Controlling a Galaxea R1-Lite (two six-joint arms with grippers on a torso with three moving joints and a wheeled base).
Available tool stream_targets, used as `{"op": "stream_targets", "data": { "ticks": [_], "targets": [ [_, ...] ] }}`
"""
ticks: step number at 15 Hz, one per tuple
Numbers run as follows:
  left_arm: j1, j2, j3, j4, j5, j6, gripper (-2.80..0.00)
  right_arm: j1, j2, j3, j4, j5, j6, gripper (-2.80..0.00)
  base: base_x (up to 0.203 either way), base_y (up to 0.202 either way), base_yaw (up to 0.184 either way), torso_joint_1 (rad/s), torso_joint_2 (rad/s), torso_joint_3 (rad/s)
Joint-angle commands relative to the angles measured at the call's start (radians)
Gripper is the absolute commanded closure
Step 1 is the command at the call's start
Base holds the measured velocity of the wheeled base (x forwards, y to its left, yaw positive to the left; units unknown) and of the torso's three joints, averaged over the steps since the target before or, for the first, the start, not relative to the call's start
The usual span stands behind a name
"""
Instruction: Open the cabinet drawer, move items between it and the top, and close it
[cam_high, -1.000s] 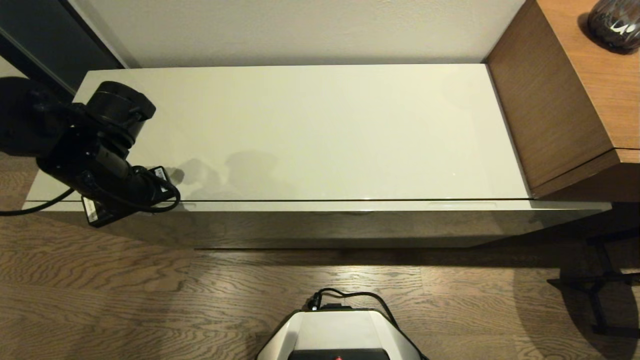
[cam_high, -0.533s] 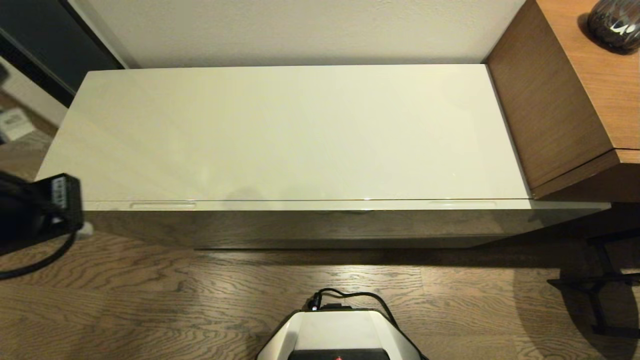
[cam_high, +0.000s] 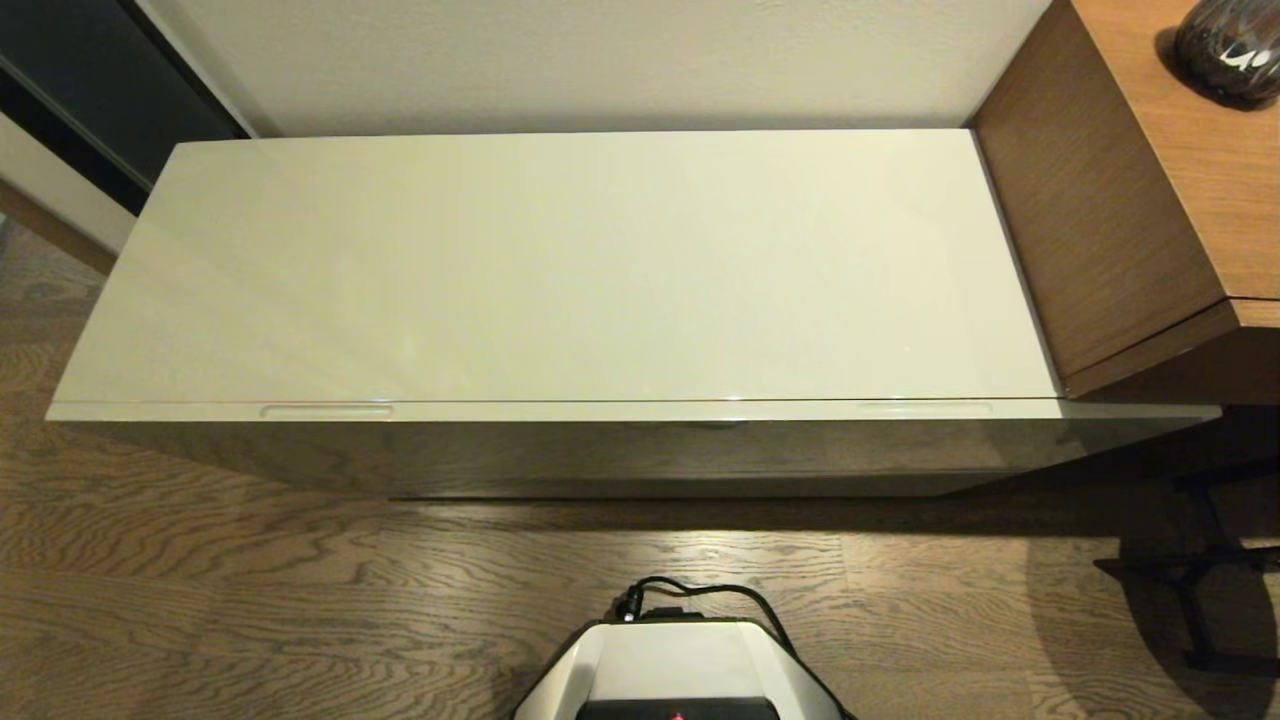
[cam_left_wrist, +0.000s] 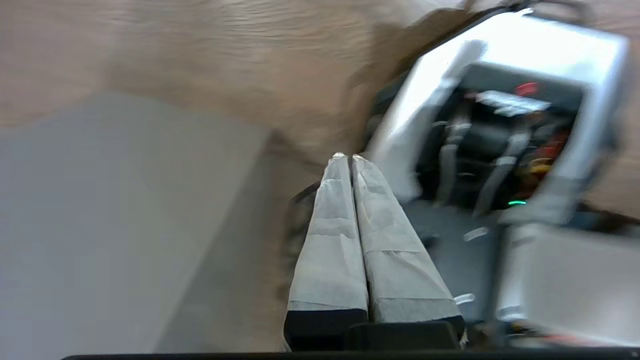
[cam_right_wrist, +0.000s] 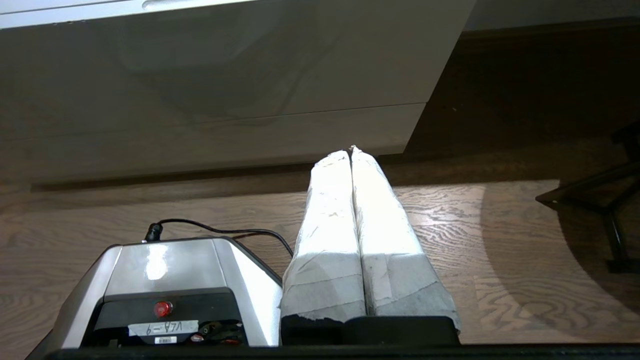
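The glossy cream-white top (cam_high: 560, 270) of the low cabinet lies bare in the head view. Below its front edge runs the pale drawer (cam_high: 640, 412), pushed in, with one slim slot (cam_high: 326, 411) at the left and another slot (cam_high: 925, 408) at the right. The denim garment and the paper roll are out of view. Neither arm shows in the head view. My left gripper (cam_left_wrist: 348, 158) is shut and empty beside the robot's base (cam_left_wrist: 505, 125). My right gripper (cam_right_wrist: 350, 151) is shut and empty, low above the floor, pointing at the cabinet front (cam_right_wrist: 210, 90).
A brown wood-grain desk (cam_high: 1150, 200) adjoins the cabinet's right end, with a dark glass vase (cam_high: 1228, 50) on it. A black stand's feet (cam_high: 1200, 590) rest on the wood floor at the right. The robot's base (cam_high: 680, 665) with its cable sits before the cabinet.
My left arm has swung from over the cabinet's left front corner down and out of the head view's left edge. The cabinet and drawer have not moved.
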Motion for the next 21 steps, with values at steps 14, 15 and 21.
{"op": "stream_targets", "data": {
  "ticks": [14, 15, 21],
  "targets": [
    [0.225, -0.739, 0.552, 0.023, -0.097, 0.340, 0.00, 0.000, 0.001, 0.000, -0.001, 0.000, 0.000, 0.00, 0.000, 0.000, 0.000, 0.000, 0.00, 0.000],
    [0.225, -0.739, 0.603, -0.120, -0.098, 0.375, 0.00, 0.000, 0.001, 0.000, -0.001, 0.000, 0.000, 0.00, 0.000, 0.000, 0.000, 0.000, 0.00, 0.000],
    [0.225, -0.738, 1.286, -1.503, -0.210, 0.678, 0.00, 0.000, 0.001, 0.001, -0.001, 0.000, 0.000, 0.00, 0.000, 0.000, 0.000, 0.000, 0.00, 0.000]
  ]
}}
